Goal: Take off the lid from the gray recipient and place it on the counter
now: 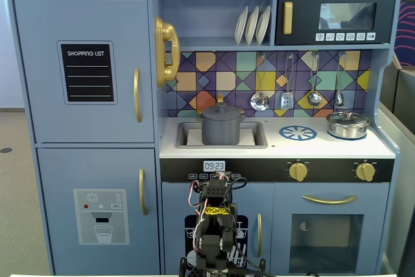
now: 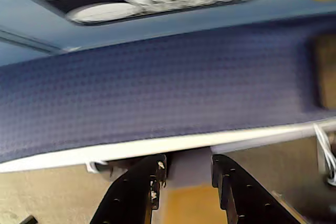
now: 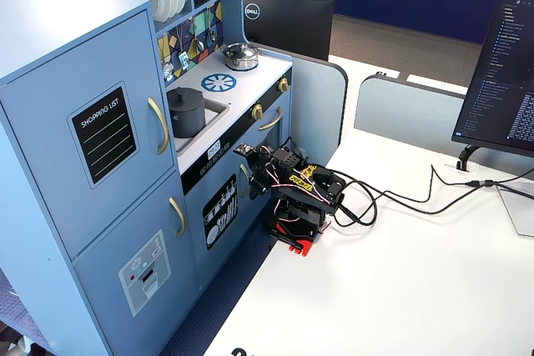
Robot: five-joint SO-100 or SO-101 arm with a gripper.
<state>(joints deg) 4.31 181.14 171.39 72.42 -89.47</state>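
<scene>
A: Toy-kitchen unit, pale blue, with a white counter [image 1: 272,146] at mid height; a white desk [image 3: 400,289] carries the arm in front of it.

B: Containers?

A: Sink basin [image 1: 189,136], set into the counter at its 9 o'clock end, holds the gray recipient [image 1: 222,128]. It stands upright inside the basin. The lid [image 1: 221,111] sits closed on it, knob up, so the contents are hidden. Same in the angled fixed view: recipient [image 3: 185,114] in the basin [image 3: 207,114], lid [image 3: 183,95] on.

B: Other pots?

A: Shiny silver pot [image 1: 347,124], lid on, at the counter's 3 o'clock end. The blue-and-white burner print [image 1: 298,133] lies between it and the sink, with nothing on it.

B: Shelf above?

A: White plates [image 1: 252,24] stand on edge in the open shelf, at 12 o'clock from the sink.

B: Arm state?

A: Folded low on the desk, well apart from the recipient. The fingers [image 2: 186,177] show in the wrist view, spread with a clear gap, holding nothing. The wrist camera faces the dark blue carpet on the floor; pot not in that view.
</scene>
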